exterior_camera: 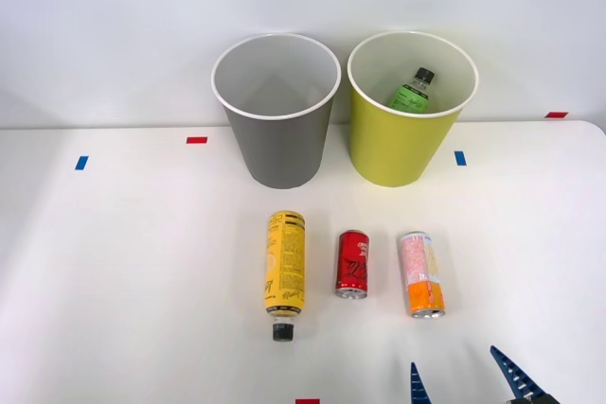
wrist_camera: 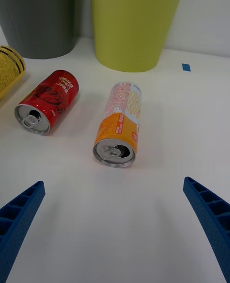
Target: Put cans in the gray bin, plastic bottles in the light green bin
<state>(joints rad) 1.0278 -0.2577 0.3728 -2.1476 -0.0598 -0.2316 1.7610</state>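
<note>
The green bottle point(exterior_camera: 413, 92) already stood in the light green bin point(exterior_camera: 398, 153). The right gripper point(wrist_camera: 115, 225), spread wide and empty, hung near the pink-and-orange can point(wrist_camera: 119, 124) lying on the table point(exterior_camera: 142, 262); closing on it looked next, then the gray bin point(exterior_camera: 279, 144).

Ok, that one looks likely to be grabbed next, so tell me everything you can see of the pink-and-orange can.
The pink-and-orange can is a slim metal drink can, taller than the red can to its left. Its label is pale pink with a wavy pattern, then an orange band toward the silver top. It lies on its side on the white table, opened top toward the robot, touching nothing else, just ahead of the open right gripper.
</note>
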